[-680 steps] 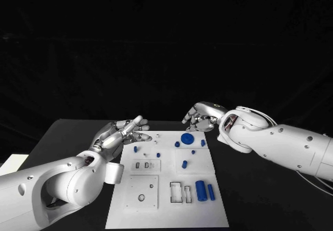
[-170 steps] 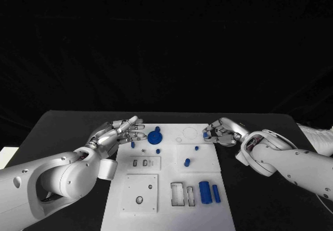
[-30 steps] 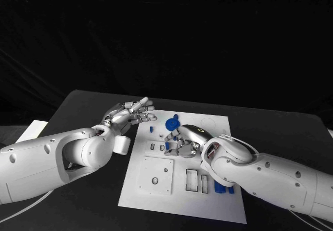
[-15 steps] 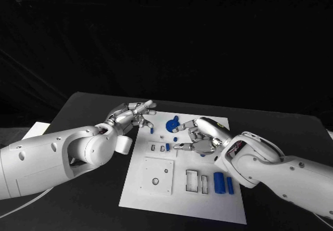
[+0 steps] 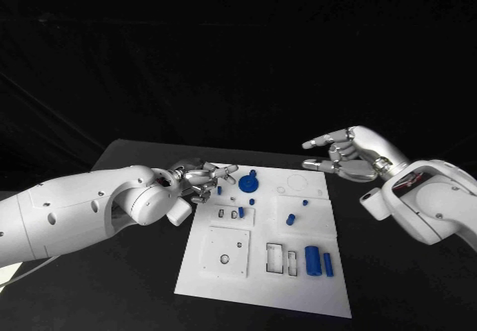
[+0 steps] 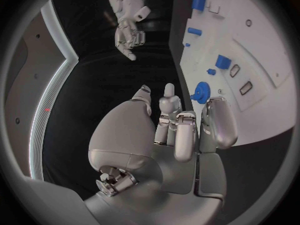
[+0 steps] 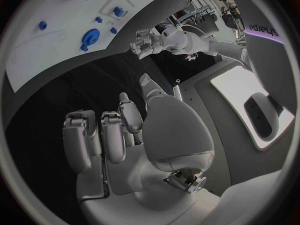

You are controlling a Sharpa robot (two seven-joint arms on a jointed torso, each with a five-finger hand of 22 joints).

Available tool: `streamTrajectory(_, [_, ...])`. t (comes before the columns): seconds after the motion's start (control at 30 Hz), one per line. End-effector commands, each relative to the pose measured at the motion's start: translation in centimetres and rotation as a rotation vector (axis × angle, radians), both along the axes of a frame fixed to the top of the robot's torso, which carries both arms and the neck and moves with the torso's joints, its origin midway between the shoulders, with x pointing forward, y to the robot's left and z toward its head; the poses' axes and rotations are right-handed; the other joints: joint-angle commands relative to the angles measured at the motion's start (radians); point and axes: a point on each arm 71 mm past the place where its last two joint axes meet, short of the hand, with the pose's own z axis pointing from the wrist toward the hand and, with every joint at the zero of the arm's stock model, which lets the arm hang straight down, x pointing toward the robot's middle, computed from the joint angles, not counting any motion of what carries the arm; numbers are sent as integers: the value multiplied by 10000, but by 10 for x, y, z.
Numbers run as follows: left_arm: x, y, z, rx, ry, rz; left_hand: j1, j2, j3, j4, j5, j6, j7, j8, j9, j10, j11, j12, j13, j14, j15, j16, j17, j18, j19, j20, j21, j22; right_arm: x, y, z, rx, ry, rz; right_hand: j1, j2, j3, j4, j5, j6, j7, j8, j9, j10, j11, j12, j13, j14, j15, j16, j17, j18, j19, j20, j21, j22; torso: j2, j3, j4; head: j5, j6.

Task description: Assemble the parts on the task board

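The white task board (image 5: 260, 276) lies mid-table, with a blue gear (image 5: 247, 183) near its far edge. Nothing is held in the left hand (image 5: 202, 181), spread at that edge. The empty right hand (image 5: 350, 154) is seen raised beyond the board, fingers apart.

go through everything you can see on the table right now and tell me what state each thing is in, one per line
left hand: at the task board's far left corner, fingers curled, holding nothing.
right hand: raised off the board's far right side, empty.
task board: flat on the table.
blue gear: lying on the board's far end.
two blue cylinders: lying side by side beside the rectangular slots.
rectangular slots: unfilled.
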Motion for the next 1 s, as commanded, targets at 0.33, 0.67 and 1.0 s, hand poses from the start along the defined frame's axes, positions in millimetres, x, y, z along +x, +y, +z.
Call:
streamTrajectory(0.33, [20,-16,4,8019,204,-1645,-612,366,-1149,274,-855,-686,-493,2788,2642,1114,-462,2115,2539,1051,-372,29,2626,-295,461,-345,806,1444,13,-53,2,660,1112,-1322,48,57,-85,-10,129,79,6,53,15,-45,3,-67,152,855,65,-18,1874,-163,826,69,31,2019,-340,262,-132,193,-235])
streamTrajectory(0.67, [41,-38,24,8974,29,-2144,-514,525,-1404,259,-842,-1137,-509,3155,3392,1012,-466,2026,2474,1051,-429,29,2626,-262,435,-386,658,1232,17,-63,0,478,1180,-1649,81,65,-117,-16,221,88,1,51,14,-47,-3,-73,137,848,59,-36,1850,-162,824,65,29,2015,-401,357,-172,229,-355])
streamTrajectory(1.0, [52,-62,17,9811,549,-3272,-571,608,-1508,274,-851,-1301,-480,3185,3584,941,-444,1967,2419,1051,-416,29,2626,-271,463,-383,652,1259,19,-66,-1,395,1213,-1783,89,68,-129,-16,253,90,0,50,14,-50,-5,-79,129,844,57,-47,1835,-160,820,63,24,2005,-388,338,-156,243,-417])
